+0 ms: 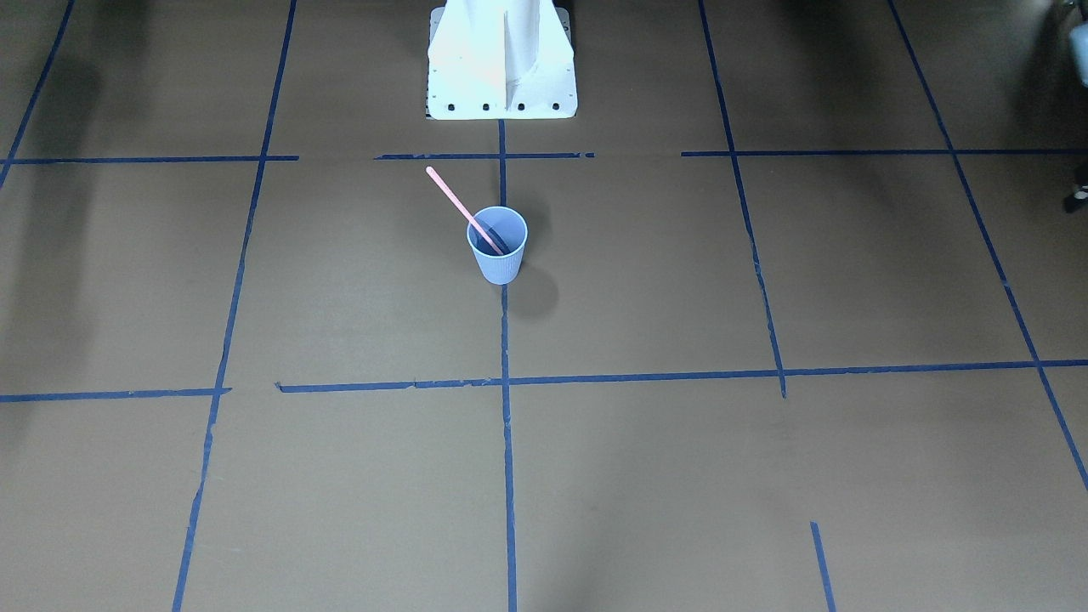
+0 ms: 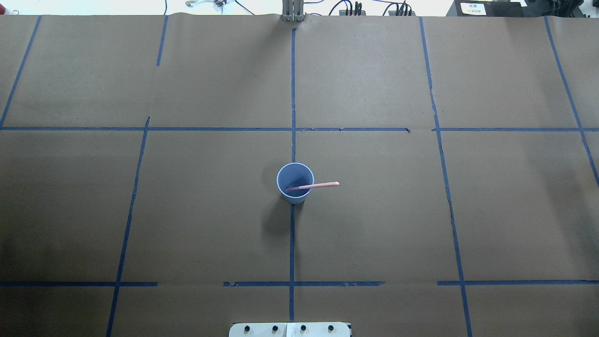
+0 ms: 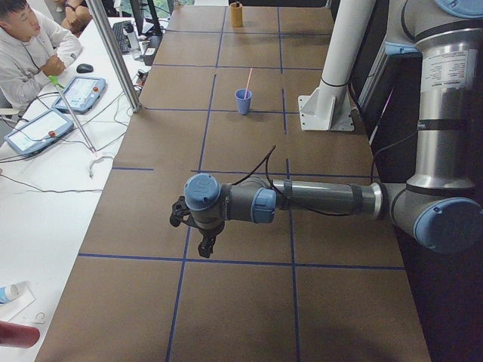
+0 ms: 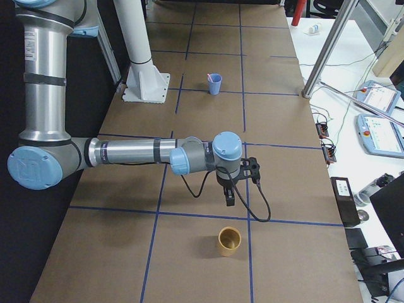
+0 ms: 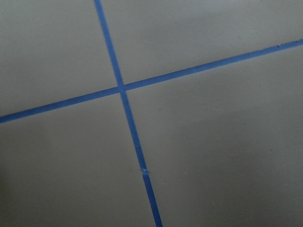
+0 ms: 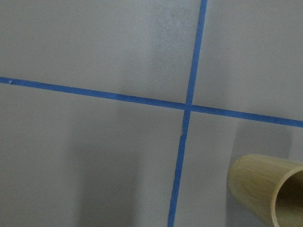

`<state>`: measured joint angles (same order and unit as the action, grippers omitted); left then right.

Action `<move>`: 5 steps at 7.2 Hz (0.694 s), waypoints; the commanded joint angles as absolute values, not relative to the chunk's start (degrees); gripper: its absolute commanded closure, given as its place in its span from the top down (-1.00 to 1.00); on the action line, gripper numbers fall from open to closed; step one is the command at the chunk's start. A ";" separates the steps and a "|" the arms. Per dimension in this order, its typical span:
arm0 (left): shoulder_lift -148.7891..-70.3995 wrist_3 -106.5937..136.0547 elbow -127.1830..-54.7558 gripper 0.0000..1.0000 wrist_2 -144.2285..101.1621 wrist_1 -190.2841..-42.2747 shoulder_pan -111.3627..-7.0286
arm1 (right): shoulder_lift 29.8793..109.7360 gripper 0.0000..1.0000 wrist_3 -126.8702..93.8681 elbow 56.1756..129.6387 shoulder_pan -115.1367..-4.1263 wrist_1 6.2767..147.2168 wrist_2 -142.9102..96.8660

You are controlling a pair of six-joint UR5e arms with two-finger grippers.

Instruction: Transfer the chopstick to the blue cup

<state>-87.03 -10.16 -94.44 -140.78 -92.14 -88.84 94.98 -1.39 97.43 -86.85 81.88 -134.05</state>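
Silver tubes (image 4: 126,151), blue caps (image 4: 28,169), black cables (image 3: 260,157)

One camera looks down from behind the robot. Another sits across the table (image 1: 765,476) and looks back at the robot's white base (image 1: 501,85). Both see the blue cup (image 1: 497,259) in the middle. Two side cameras look along the table from its left and right ends, with the cup far off. Each wrist camera looks down at the tape lines (image 5: 122,89) from very near.

No writing can be read anywhere; one white label (image 2: 477,7) is too blurred.
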 commanded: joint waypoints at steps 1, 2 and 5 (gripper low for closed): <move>-86.93 -10.37 -94.22 1.00 -139.58 -91.32 -89.91 | 94.48 0.99 0.44 96.77 -87.36 84.89 -133.85; -87.45 -10.28 -94.22 1.00 -137.74 -88.45 -89.56 | 94.13 0.99 0.44 96.85 -87.36 86.03 -133.94; -92.10 -9.93 -98.34 1.00 -135.09 -74.66 -89.65 | 92.72 0.99 1.76 97.20 -87.63 90.79 -133.94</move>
